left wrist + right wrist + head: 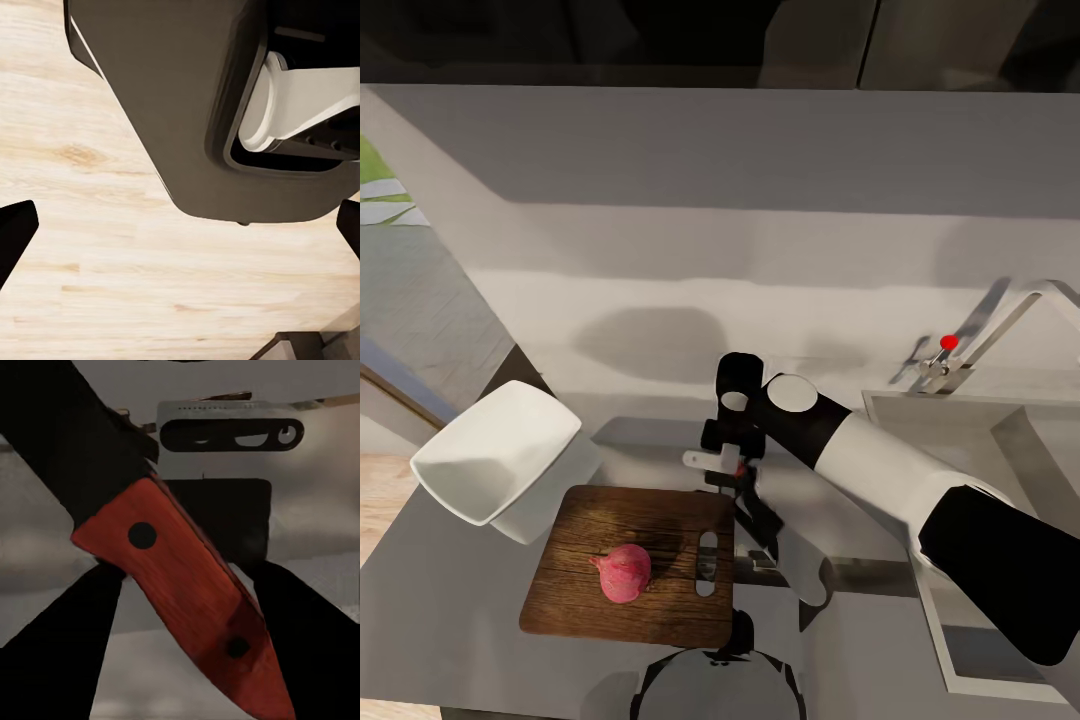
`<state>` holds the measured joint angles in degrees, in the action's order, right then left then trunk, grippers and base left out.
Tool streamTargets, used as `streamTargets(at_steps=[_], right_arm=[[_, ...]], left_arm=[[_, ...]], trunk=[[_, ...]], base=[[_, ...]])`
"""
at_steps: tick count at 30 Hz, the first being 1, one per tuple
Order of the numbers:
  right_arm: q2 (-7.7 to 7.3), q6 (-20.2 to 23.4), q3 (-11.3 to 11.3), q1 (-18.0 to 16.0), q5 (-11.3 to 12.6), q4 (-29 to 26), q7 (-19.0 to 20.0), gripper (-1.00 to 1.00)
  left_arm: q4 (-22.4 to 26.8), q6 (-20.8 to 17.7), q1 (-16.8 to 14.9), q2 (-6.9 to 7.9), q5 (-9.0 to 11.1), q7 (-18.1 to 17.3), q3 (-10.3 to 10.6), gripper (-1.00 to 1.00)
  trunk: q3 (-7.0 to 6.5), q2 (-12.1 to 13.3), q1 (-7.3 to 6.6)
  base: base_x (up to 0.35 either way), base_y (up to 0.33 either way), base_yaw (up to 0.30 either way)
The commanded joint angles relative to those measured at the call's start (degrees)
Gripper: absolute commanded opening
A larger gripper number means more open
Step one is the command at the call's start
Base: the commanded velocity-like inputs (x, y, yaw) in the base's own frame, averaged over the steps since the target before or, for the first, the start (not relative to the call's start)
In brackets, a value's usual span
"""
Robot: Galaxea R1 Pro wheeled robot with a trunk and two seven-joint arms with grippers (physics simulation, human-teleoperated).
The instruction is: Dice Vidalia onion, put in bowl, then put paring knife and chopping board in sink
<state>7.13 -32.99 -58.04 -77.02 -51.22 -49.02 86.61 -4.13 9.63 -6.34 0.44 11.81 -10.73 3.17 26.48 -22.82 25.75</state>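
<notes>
Right pincer [184, 585] clamps the paring knife [180, 592] by its stiff red-brown handle, which I judge light and slick; Vidalia onion [624, 573] sits round, roll-prone on chopping board [590, 600].

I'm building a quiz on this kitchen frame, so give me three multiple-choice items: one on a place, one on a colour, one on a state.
1. Where does the Vidalia onion lie?
A. In the sink
B. On the chopping board
C. In the bowl

2. What colour is the paring knife's handle?
A. Red-brown
B. Blue
C. Yellow

3. What state is the onion in?
A. Diced
B. Halved
C. Whole

Answers:
1 B: it rests on the chopping board, beside the bowl.
2 A: the paring knife shows a red-brown handle between the right claw fingers.
3 C: one round, uncut bulb.
</notes>
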Motion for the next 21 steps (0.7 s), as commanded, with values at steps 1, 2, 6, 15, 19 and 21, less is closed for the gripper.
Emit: streamTargets(at_steps=[1, 2, 6, 15, 19, 21], right_arm=[[0.02, -0.3, -0.1, -0.1, -0.1, 0.0, 0.0, -1.00], [0.04, -0.3, -0.1, -0.1, -0.1, 0.0, 0.0, -1.00], [0.11, -0.2, -0.3, -0.1, -0.1, 0.0, 0.0, -1.00], [0.08, -0.2, -0.3, -0.1, -0.1, 0.0, 0.0, -1.00], [0.08, -0.2, -0.3, -0.1, -0.1, 0.0, 0.0, -1.00], [0.08, -0.2, -0.3, 0.0, -0.1, 0.0, 0.0, -1.00]], left_arm=[[-0.3, 0.4, -0.1, 0.00, 0.6, -0.3, 0.3, 1.00], [-0.3, 0.4, -0.1, 0.03, 0.6, -0.3, 0.3, 1.00], [-0.3, 0.4, -0.1, 0.13, 0.6, -0.3, 0.3, 1.00], [-0.3, 0.4, -0.1, 0.09, 0.6, -0.3, 0.3, 1.00], [-0.3, 0.4, -0.1, 0.09, 0.6, -0.3, 0.3, 1.00], [-0.3, 0.4, -0.1, 0.09, 0.6, -0.3, 0.3, 1.00]], trunk=[[0.08, -0.1, 0.03], [0.08, -0.1, 0.03], [0.08, -0.1, 0.03], [0.08, -0.1, 0.03], [0.08, -0.1, 0.03], [0.08, -0.1, 0.03]], base=[[0.000, 0.000, 0.000], [0.000, 0.000, 0.000], [0.000, 0.000, 0.000], [0.000, 0.000, 0.000], [0.000, 0.000, 0.000], [0.000, 0.000, 0.000]])
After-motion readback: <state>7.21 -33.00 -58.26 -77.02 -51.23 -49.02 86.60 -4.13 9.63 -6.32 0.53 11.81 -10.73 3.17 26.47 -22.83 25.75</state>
